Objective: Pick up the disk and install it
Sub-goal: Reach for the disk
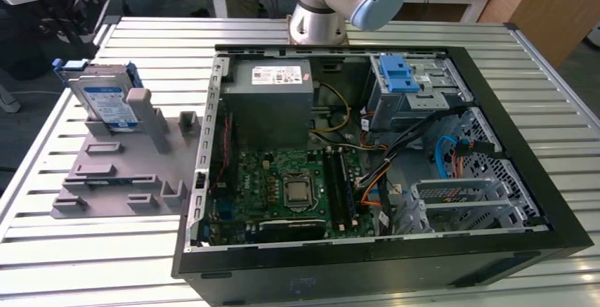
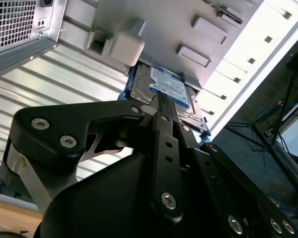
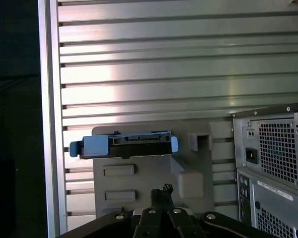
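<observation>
Presently the disk [image 1: 107, 100] stands on edge in a slot at one end of the grey holder [image 1: 122, 173], its white and blue label facing outward. The holder lies on the slatted metal desk [image 1: 94, 251], on the exterior view's left of the open computer case [image 1: 375, 145] and just beside it. In both wrist views the hand [image 3: 161, 192] [image 2: 161, 99] hangs apart from the disk, its fingers drawn together with nothing between them, pointing toward the disk's blue-framed edge.
</observation>
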You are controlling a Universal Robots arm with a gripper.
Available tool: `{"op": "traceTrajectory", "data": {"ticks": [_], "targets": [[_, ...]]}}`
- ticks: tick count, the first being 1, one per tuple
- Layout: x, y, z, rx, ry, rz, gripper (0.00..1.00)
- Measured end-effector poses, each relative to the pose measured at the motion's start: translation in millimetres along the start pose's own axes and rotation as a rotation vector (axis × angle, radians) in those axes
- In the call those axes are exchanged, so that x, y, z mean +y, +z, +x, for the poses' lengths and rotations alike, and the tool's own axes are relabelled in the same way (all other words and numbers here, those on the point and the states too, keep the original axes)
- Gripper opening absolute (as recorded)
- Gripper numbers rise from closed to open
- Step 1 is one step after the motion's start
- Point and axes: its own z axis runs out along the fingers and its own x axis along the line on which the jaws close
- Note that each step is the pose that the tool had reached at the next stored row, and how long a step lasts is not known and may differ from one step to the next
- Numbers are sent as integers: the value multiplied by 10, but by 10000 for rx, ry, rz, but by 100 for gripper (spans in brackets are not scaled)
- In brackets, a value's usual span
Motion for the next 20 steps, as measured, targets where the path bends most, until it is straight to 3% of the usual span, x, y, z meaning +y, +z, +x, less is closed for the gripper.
{"op": "traceTrajectory", "data": {"ticks": [9,20], "targets": [[31,25,200,3,0,1,11],[164,73,464,18,1,2,11]]}}
